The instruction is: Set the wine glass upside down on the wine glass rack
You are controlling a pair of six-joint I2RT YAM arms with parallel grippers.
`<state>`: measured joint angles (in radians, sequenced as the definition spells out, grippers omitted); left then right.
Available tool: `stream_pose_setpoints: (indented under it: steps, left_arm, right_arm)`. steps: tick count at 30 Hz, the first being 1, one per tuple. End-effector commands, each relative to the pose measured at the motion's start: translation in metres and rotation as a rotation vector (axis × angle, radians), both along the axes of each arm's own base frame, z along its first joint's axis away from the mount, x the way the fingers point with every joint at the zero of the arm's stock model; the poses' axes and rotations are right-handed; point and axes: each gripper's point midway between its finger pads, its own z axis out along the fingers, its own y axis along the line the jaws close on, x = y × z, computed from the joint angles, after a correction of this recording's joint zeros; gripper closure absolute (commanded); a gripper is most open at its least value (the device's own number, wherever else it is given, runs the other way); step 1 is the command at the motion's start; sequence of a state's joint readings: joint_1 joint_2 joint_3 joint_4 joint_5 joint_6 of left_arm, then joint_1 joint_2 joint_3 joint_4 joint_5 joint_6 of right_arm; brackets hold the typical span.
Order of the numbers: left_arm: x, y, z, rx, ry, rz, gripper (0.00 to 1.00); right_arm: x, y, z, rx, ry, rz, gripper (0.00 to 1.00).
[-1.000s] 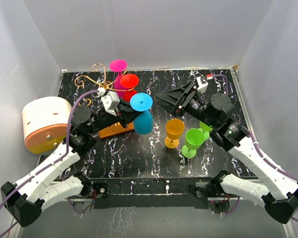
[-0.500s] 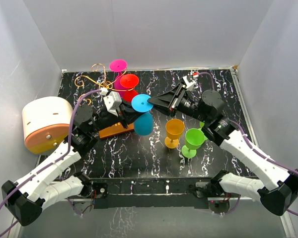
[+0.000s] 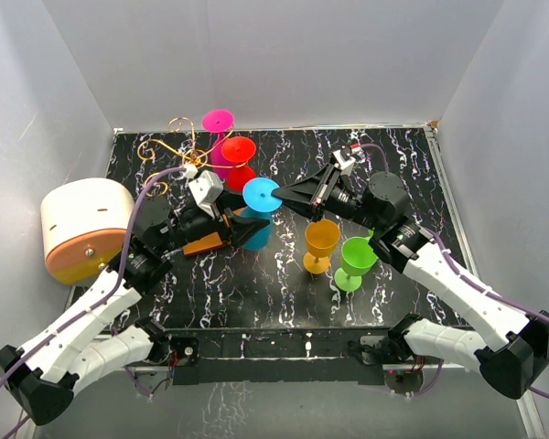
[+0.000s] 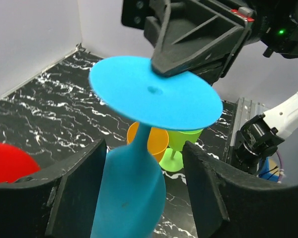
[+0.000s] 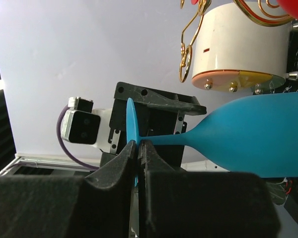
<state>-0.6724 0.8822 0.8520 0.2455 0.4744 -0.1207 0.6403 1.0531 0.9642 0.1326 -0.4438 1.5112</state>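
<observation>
So the blue glass (image 3: 259, 196) isn't on the rack (image 3: 177, 137). It's sitting between the two grippers, just right of the rack's orange base (image 3: 201, 245), tilted with its round foot up and its bowl lower.

The right gripper (image 3: 280, 194) has its fingers pressed together on the rim of that foot, a thin edge-on pinch in its own wrist view. The left gripper (image 3: 242, 229) is spread, one finger either side of the bowl. There's a visible gap on one side, so it's not squeezing anything.

The rack is at the back left, and a pink glass (image 3: 218, 121) and a red glass (image 3: 239, 151) are on it foot-up.

An orange glass (image 3: 321, 240) and a green glass (image 3: 357, 256) stand upright near the middle of the table. A cream drum (image 3: 82, 224) sits off the left edge.
</observation>
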Motion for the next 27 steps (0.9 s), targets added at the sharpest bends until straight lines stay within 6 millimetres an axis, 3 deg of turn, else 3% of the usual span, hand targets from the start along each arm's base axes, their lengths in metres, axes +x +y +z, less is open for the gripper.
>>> stream_pose_setpoints:
  steps: [1,6,10,15,21,24,27]
  left_arm:
    - [-0.005,0.02,0.013,-0.005,0.108,0.093,0.37]
    - [-0.019,0.03,0.017,-0.002,0.303,0.126,0.36]
    - [-0.036,0.026,0.029,-0.131,0.537,0.09,0.35]
    - [-0.029,0.024,0.027,-0.351,0.899,0.169,0.36]
    - [-0.023,0.026,0.053,-0.523,0.982,0.167,0.34]
    - [-0.015,0.021,0.049,-0.531,1.058,0.195,0.37]
    - [-0.006,0.017,0.04,-0.496,1.097,0.242,0.47]
  right_arm:
    - [-0.006,-0.009,0.034,0.081,-0.078,-0.021,1.0]
    - [-0.002,-0.007,0.033,0.086,-0.056,-0.027,1.0]
    - [0.003,-0.005,0.03,0.061,-0.044,-0.04,1.0]
    - [0.005,-0.001,0.02,0.03,-0.035,-0.025,1.0]
    - [0.008,0.001,0.009,-0.022,-0.041,-0.032,1.0]
    - [0.007,0.002,0.012,-0.02,-0.057,-0.023,1.0]
    - [0.005,0.002,0.017,-0.021,-0.076,-0.014,1.0]
